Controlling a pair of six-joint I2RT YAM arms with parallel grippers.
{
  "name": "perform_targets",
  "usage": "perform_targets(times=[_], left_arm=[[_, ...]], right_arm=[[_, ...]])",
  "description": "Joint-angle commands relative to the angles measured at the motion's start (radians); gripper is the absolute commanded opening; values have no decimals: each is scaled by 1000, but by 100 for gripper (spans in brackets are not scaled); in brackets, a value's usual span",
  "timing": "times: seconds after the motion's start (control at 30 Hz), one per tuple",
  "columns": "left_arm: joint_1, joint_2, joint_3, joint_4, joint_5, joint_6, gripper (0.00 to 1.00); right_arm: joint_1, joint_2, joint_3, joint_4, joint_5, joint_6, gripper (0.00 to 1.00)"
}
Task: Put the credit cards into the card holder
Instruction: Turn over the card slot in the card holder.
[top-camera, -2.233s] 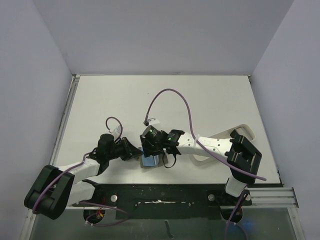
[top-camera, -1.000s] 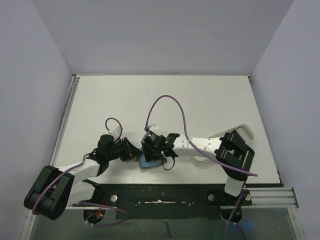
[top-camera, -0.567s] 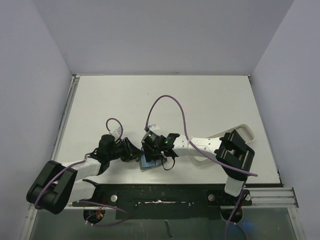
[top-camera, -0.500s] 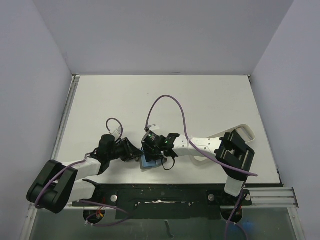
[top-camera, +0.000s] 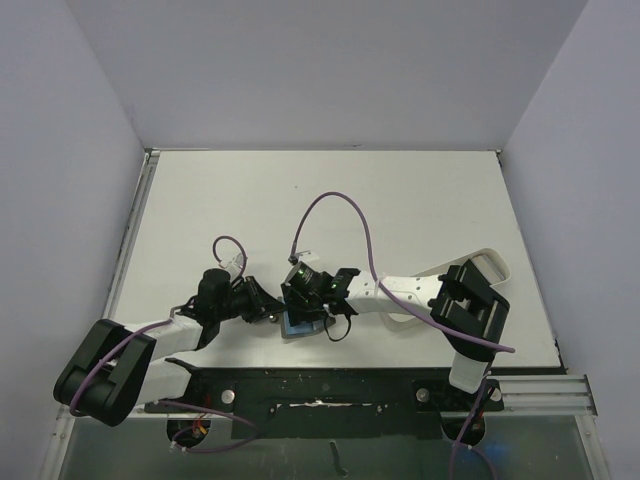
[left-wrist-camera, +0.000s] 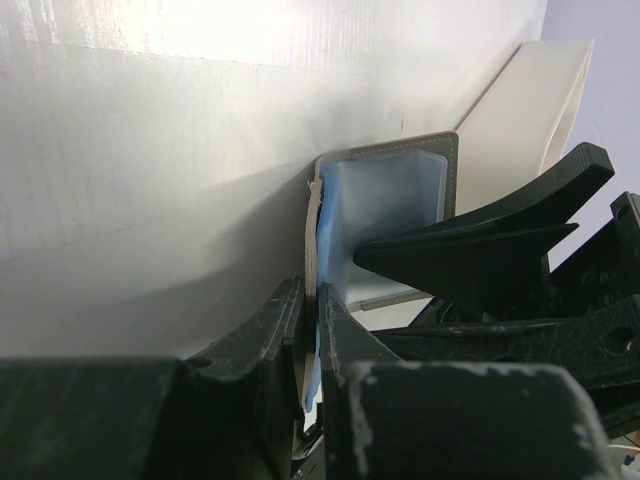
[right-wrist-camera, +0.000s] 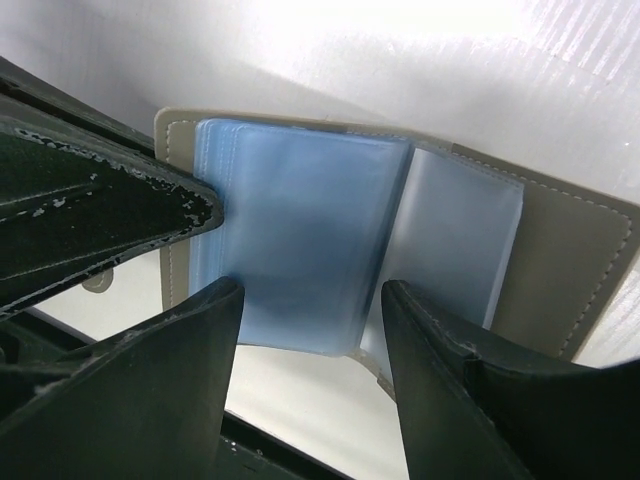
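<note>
The card holder (top-camera: 301, 326) lies open near the table's front edge, grey-olive outside with light blue plastic sleeves (right-wrist-camera: 300, 240). My left gripper (left-wrist-camera: 311, 320) is shut on the edge of its left flap (left-wrist-camera: 312, 215), which stands up on edge. My right gripper (right-wrist-camera: 312, 295) hovers open just over the sleeves, one finger on each side of the blue stack, holding nothing. From above, the left gripper (top-camera: 270, 312) and the right gripper (top-camera: 304, 303) meet at the holder. No credit cards show in any view.
A white oblong tray (top-camera: 487, 256) lies under the right arm at the right; its end also shows as the tray (left-wrist-camera: 530, 110) in the left wrist view. Purple cables (top-camera: 335, 200) loop over the table. The black front rail (top-camera: 330, 385) runs just below the holder.
My left gripper's jaws have closed onto the card holder's flap edge, and the left arm has shifted slightly. The right gripper has stayed over the sleeves.
</note>
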Motion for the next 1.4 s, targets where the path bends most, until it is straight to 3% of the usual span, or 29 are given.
perform_targets(times=[0.0,0.5,0.7,0.9,1.37], left_arm=[[-5,-8,18,72,12,-5,4],[-6,5,20,74,18,-9,2],[-6,5,21,67,15,-10,8],[-6,-1,21,59,19,-6,0],[-5,-11,37,19,27,14,0]], right_arm=[[-5,-21,-8,54,-22,5,59],[-7,-18,-18,74,-36,13,65],[-7,-15,-17,76,-38,12,67],[-8,-5,-20,50,-11,15,64],[-8,1,-22,11,45,20,60]])
